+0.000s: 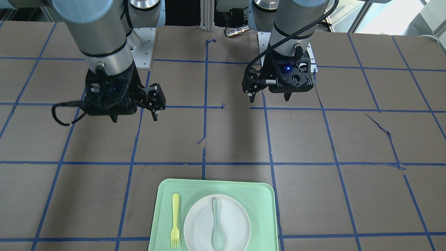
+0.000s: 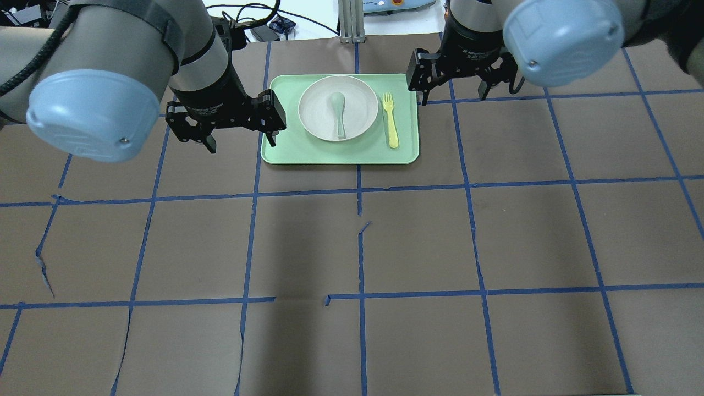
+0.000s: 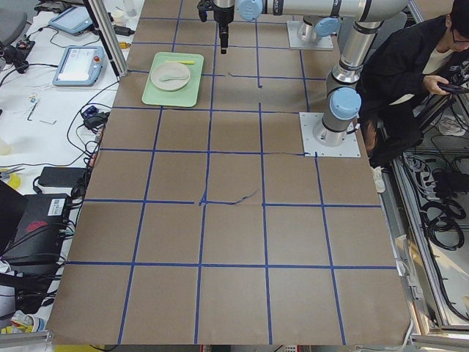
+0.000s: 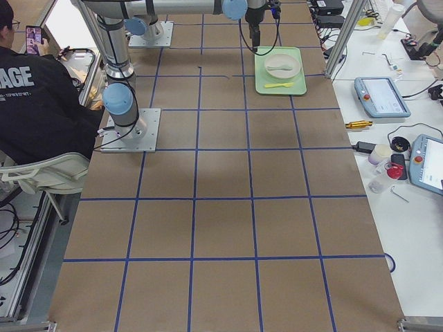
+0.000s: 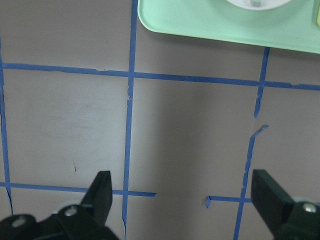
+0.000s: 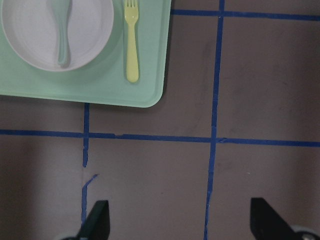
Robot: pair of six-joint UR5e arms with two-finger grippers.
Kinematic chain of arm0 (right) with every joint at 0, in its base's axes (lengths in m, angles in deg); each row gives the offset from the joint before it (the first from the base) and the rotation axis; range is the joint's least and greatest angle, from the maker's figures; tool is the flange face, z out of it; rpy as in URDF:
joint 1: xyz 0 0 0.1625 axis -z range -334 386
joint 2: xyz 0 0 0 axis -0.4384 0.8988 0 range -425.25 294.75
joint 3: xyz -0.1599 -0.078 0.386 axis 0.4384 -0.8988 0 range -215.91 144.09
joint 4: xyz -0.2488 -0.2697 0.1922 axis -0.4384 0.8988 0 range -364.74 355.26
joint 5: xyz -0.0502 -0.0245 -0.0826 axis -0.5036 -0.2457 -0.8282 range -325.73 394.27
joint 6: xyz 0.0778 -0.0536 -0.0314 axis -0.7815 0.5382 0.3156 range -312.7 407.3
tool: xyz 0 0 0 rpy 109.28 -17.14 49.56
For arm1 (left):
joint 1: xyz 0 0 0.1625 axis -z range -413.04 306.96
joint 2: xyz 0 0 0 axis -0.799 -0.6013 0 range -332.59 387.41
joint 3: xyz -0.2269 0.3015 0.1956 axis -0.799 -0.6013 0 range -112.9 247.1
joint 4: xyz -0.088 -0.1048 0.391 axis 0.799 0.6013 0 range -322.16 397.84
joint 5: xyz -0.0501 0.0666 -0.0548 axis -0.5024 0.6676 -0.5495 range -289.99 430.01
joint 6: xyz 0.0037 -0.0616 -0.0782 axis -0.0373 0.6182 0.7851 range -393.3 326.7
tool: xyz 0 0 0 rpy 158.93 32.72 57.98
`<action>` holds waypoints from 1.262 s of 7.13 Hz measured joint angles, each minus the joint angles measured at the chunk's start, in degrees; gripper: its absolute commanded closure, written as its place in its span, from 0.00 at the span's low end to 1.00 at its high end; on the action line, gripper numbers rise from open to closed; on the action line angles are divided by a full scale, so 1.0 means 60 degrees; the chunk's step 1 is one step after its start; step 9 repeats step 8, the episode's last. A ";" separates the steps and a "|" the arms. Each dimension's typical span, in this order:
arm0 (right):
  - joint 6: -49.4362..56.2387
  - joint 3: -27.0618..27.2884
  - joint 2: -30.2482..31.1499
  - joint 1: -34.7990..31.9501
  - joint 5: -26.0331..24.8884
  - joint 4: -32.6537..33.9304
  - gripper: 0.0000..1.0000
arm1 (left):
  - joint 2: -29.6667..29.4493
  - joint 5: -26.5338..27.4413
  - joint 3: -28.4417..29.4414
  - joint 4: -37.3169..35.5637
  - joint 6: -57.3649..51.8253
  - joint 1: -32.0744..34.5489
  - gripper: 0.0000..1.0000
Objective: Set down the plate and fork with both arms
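Overhead exterior: plate [image 2: 316, 110] and fork [image 2: 391, 121] lie on tray [image 2: 286, 148] mid table's far edge, left gripper [image 2: 242, 144] and right gripper [image 2: 452, 99] gaping, empty; fork looks light, slippery, so pinch mid-handle, plate by rim.

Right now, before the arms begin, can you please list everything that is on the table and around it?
table: one, brown paper with blue tape grid.
tray: one, pale green, far middle of the table.
plate: one, white, on the tray.
spoon: one, pale grey-green, lying in the plate.
fork: one, pale yellow, on the tray, at the plate's right.
seated person: at least one, black clothes, behind the robot.
left gripper: one, black, open, empty, above the table.
right gripper: one, black, open, empty, above the table.
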 measured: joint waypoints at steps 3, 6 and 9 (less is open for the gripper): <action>0.0113 0.0883 0.0861 0.0093 -0.0221 0.0277 0.00 | 0.0091 -0.0003 0.0005 0.0035 -0.0034 0.0018 0.00; 0.0155 0.0860 0.0810 0.0166 -0.0203 0.0289 0.00 | 0.0218 -0.0041 0.0018 0.0072 -0.0094 0.0041 0.00; 0.0137 0.0843 0.0760 0.0167 -0.0165 0.0296 0.00 | 0.0262 -0.0033 0.0029 0.0087 -0.0099 0.0043 0.00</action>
